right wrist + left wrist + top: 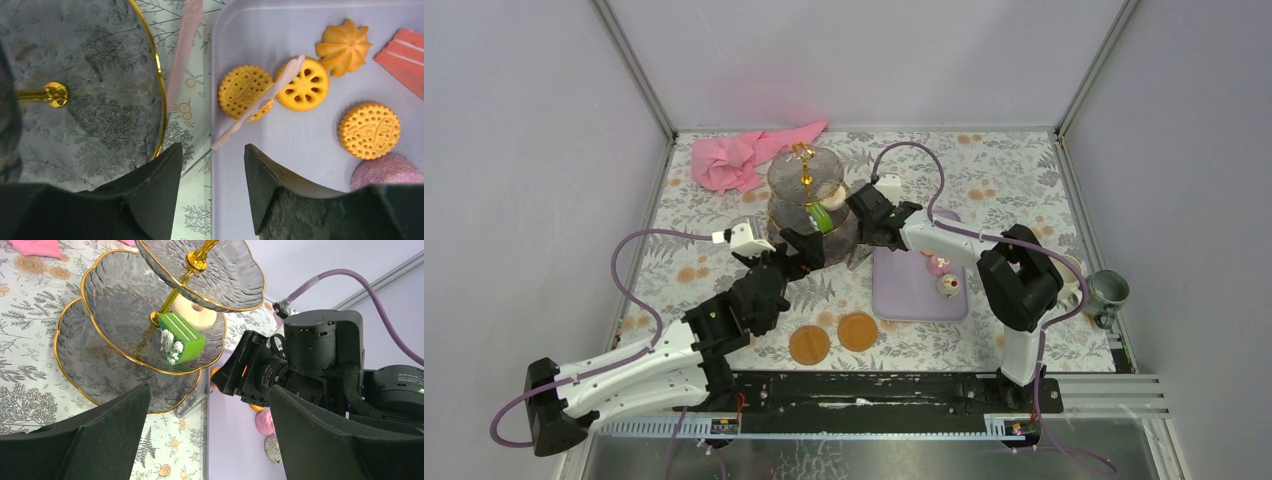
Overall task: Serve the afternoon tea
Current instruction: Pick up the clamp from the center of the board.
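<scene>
The three-tier glass stand (809, 195) with its gold stem (199, 257) stands at the table's middle back. Its middle tier holds a green cake (181, 337) and a pale doughnut (197, 315). My left gripper (210, 395) hovers open and empty at the stand's front edge. My right gripper (210, 150) is open over the gap between the stand and the lilac tray (280, 165), with the thin metal end of the pink tongs (260, 102) between its fingertips. Orange biscuits (245, 92), a pink slice (405, 55) and cupcakes (939, 265) lie on the tray. Two round brown coasters lie on the tablecloth.
A pink cloth (749, 155) is bunched behind the stand on the left. A grey-green mug (1109, 290) sits at the table's right edge. Both grippers crowd close together at the front and right side of the stand. Frame posts and walls enclose the table.
</scene>
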Tool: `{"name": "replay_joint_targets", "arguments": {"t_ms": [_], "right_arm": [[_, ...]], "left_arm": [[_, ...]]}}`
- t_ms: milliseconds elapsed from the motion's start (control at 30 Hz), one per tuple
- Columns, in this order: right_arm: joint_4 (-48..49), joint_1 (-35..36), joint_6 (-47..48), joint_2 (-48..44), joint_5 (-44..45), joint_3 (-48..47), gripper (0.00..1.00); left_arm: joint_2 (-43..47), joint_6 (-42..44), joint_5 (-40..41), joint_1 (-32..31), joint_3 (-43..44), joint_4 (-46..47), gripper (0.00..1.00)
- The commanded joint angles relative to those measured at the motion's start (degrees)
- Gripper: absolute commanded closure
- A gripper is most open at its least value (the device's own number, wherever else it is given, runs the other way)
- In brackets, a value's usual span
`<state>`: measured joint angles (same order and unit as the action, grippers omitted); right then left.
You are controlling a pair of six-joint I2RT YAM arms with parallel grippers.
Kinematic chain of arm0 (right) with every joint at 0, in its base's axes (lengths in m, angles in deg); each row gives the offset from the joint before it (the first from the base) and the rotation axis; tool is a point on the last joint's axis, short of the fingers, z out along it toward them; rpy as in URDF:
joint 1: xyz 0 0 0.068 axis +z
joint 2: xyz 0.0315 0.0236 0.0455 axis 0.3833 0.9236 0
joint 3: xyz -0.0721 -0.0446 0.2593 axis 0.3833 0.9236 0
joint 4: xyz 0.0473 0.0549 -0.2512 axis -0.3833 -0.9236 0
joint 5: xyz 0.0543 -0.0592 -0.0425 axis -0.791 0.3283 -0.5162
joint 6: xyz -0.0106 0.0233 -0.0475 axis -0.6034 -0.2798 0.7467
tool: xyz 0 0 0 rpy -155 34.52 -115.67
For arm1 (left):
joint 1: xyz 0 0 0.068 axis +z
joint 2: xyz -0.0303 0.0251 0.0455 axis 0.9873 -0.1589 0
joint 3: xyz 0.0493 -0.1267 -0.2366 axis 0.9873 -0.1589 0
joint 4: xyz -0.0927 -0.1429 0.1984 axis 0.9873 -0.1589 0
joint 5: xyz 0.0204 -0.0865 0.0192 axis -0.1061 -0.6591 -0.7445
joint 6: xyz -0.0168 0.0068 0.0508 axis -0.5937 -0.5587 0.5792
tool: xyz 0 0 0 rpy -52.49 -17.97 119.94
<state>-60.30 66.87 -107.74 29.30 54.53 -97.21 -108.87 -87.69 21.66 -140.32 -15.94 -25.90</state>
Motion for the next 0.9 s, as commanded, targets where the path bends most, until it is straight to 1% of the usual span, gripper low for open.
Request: {"name": "replay_joint_targets", "arguments": {"t_ms": [0, 300, 367, 467, 567, 667, 800, 867], "right_arm": [[1.4, -1.3, -1.6, -1.2, 2.8, -0.1, 0.44], [0.8, -3.0, -3.2, 2.3, 2.3, -2.2, 0.47], [1.0, -3.1, -3.4, 2.9, 0.5, -2.3, 0.47], [1.1, -3.1, -3.4, 3.7, 0.3, -2.7, 0.48], [0.8, -3.2, -3.4, 4.7, 0.3, -3.6, 0.5], [0.6, -3.3, -3.5, 5.4, 0.2, -4.1, 0.55], [0.3, -3.4, -3.7, 5.9, 0.1, -4.4, 0.71], [0.1, -3.4, -3.8, 6.1, -0.1, -4.6, 0.76]], "left_arm": [[0.7, 1.5, 0.6, 0.4, -0.1, 1.9, 0.04], [0.5, 1.8, 0.2, 0.3, -0.6, 3.0, 0.04], [0.5, 1.9, 0.1, 0.3, -0.7, 3.3, 0.04], [0.5, 1.9, 0.0, 0.3, -1.0, 3.9, 0.04], [0.5, 2.0, 0.0, 0.3, -1.3, 4.2, 0.04], [0.6, 2.2, 0.0, 0.4, -1.7, 4.4, 0.04], [1.1, 2.3, 0.2, 0.3, -2.1, 4.6, 0.04], [1.2, 2.3, 0.2, 0.4, -2.3, 4.7, 0.04]]}}
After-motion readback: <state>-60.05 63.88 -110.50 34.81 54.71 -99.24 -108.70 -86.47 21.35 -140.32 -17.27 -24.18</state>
